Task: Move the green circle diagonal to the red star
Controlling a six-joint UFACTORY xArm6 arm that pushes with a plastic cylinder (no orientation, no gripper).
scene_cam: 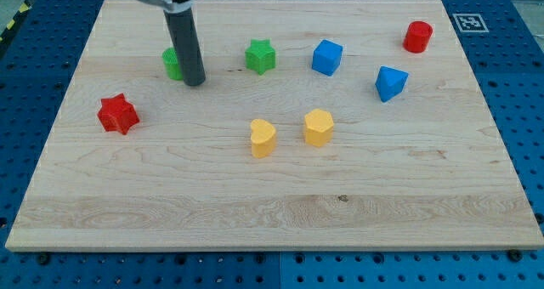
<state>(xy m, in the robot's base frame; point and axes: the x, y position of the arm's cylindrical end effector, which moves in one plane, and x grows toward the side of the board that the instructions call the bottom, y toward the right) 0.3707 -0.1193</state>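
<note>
Nearest the camera is bare wooden board [255, 212], pale maple-like grain, one small dark knot in the near middle. Next back: yellow heart [263, 138] and yellow hexagon [318, 127], side by side, just apart.

No pincer on this rig, so nothing spread or pinching; only a straight dark rod. My tip [195, 82] sits touching or just off the right edge of the green circle [173, 64], far left of the board. Rod hides the circle's right part, so I can't confirm contact.

Red star [117, 114] is nearer and further left of the circle, well apart. Circle already looks roughly diagonal to it, so I judge the remaining move small.

Risks:
- Tip is on the circle's right. Push from here drives it left, towards the board's left edge, not towards the star's corner.
- Round block, so off-centre contact lets it roll off the tip and slip sideways.
- Overshoot knocks the red star and shifts the reference.
- Green star [261, 56] sits right of the rod; a wide sweep back could clip it.

Blocks look like matte plastic, hard-edged. Blue cube [326, 57] and another blue block [390, 82] are far right, red cylinder [417, 36] far right corner, all out of the way.
</note>
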